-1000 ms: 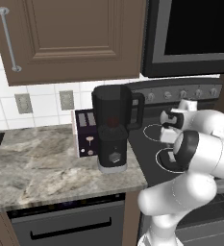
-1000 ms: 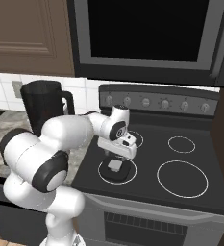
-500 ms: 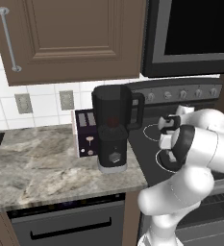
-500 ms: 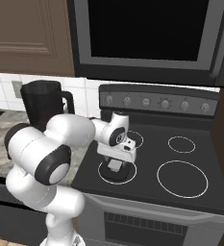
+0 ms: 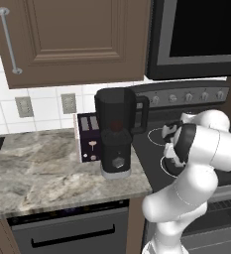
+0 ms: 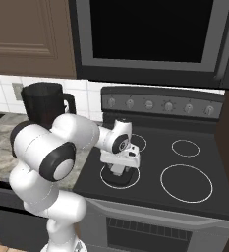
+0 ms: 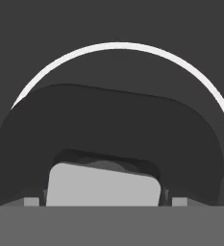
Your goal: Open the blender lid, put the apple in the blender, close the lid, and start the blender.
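From the left base view, a marble counter [image 5: 47, 168] meets a black stove [image 5: 151, 149]; the blender [image 5: 116, 134] stands left of the gripper. In the right base view the folded arm sets the gripper [image 6: 120, 173] down on the near-left burner [image 6: 117, 178]. In the hand view the lid [image 7: 104, 158] lies directly beneath, its grey cap between the fingers; whether they pinch it cannot be told.

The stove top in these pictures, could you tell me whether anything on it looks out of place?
Yes: the blender lid lies flat on the stove's front left burner ring, under the gripper, while the blender stands lidless on the counter.
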